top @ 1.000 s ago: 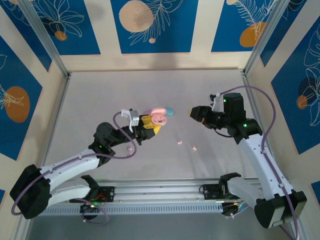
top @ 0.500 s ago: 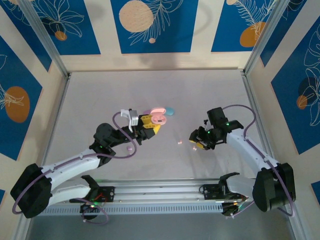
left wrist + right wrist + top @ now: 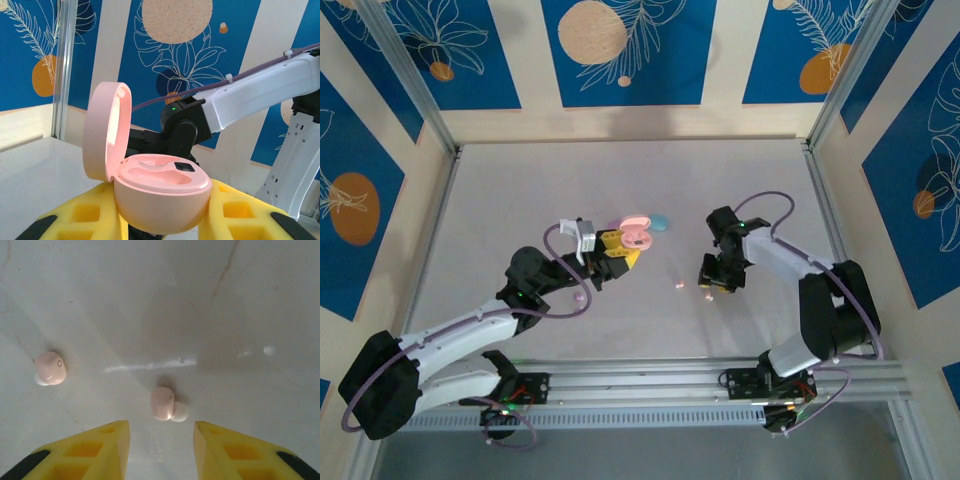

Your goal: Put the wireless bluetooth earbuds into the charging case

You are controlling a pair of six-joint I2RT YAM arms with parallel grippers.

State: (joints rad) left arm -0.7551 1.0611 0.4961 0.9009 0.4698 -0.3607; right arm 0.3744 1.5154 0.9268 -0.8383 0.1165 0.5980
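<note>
Now, top view: left pincer (image 3: 623, 247) clamped on the open pink case (image 3: 638, 236) over the table (image 3: 520, 190); right pincer (image 3: 712, 282) low by loose pink earbuds (image 3: 678, 287) to its left.
Left wrist: the case's inside is half hidden at this low angle.
Right wrist: jaws apart, nearer bud (image 3: 164, 404) just ahead of the gap, untouched. An off-centre squeeze could flick it away. Its stem side is unclear.

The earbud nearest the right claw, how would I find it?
Look at the pale table, then the yellow right claw low over it. The pink earbud lies just ahead of the claw's open gap; the second earbud, also pink, sits off to one side.
</note>
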